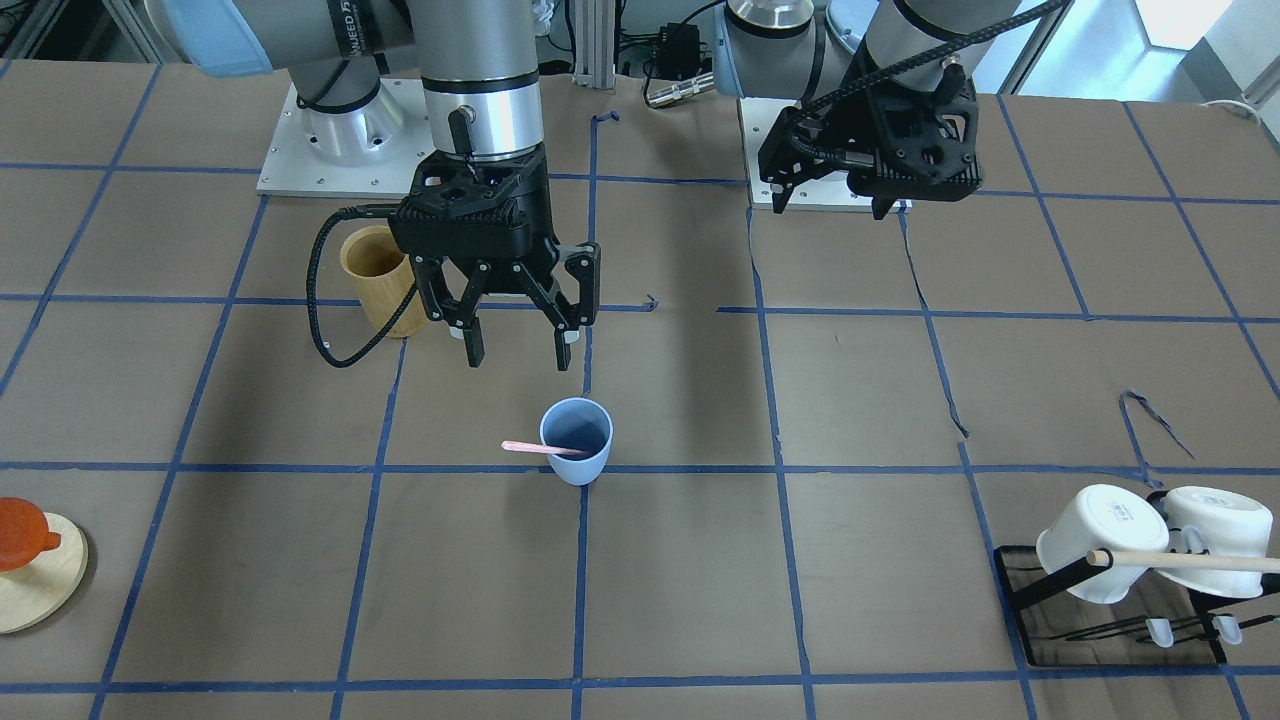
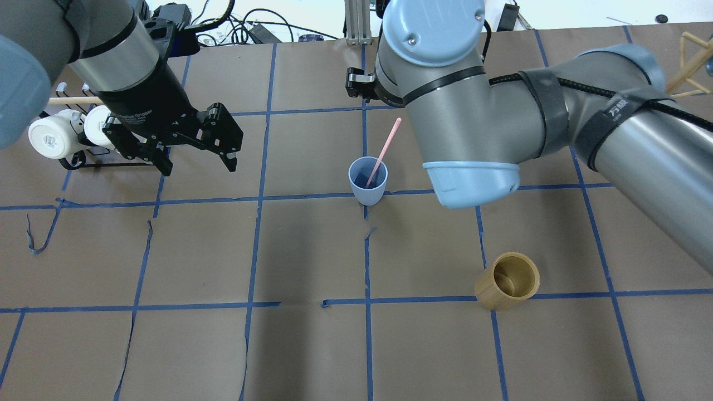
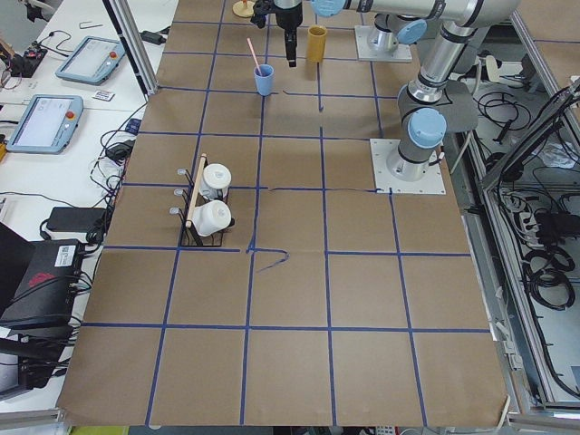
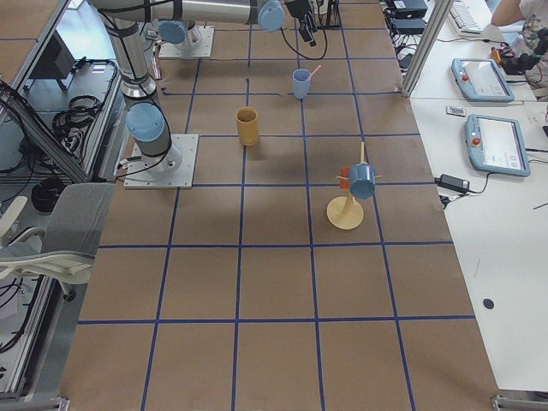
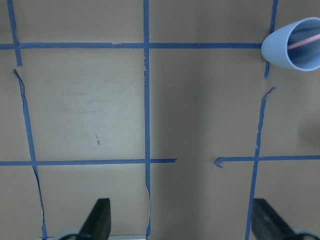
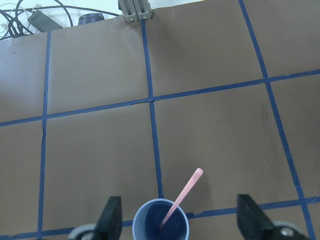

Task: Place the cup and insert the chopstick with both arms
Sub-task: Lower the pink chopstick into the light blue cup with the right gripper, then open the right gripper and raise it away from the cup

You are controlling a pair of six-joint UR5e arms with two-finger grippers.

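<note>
Inside upright blue cup (image 1: 590, 466), pink chopstick (image 1: 528, 447) leans on rim.

Blue cup (image 1: 577, 441), pink chopstick (image 1: 535, 448), tan cup (image 1: 378, 279).

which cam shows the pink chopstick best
The right wrist-mounted view: the chopstick is close and large, and shows nearly its whole length leaning out of the blue cup. The overhead view shows it clearly but smaller. The front-facing view foreshortens it, the left wrist view catches only a sliver inside the cup, and both side views show it tiny.
</note>
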